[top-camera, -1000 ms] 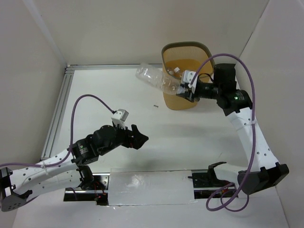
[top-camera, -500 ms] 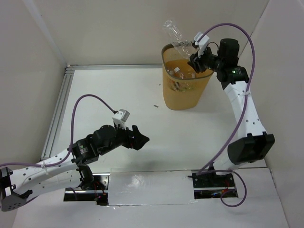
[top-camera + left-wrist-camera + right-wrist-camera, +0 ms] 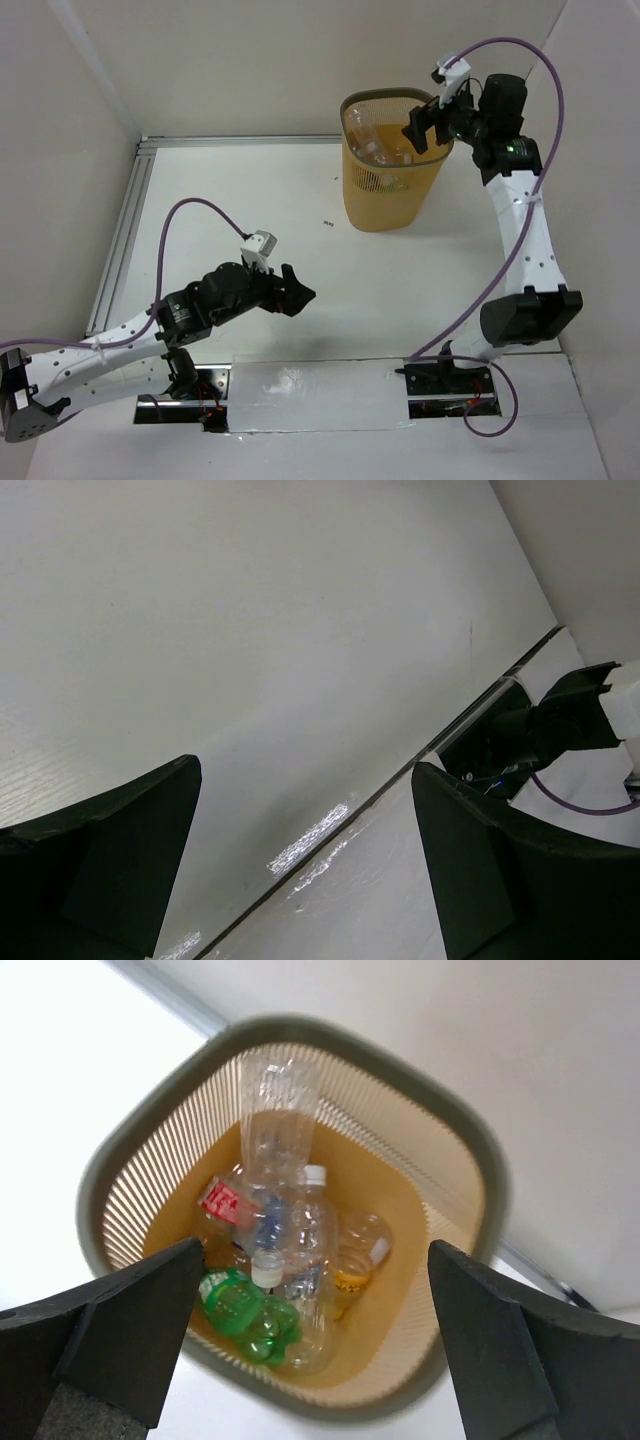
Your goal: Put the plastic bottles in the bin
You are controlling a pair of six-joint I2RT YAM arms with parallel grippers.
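1 bin (image 3: pixel 300 1026), approx 6 bottles (image 3: pixel 275 1110), pile jumbled

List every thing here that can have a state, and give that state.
bin, upright, partly filled
tall clear bottle, inside, leaning on the wall
green bottle, lying at the bottom
left tool, open, empty
right tool, open, empty, above the bin

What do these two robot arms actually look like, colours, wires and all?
The left arm and right arm have white links dotted with small marks, joined by black joints. The left gripper and right gripper are black with two fingers. Each wrist carries a white camera box and a purple cable. A green light glows on the right arm.
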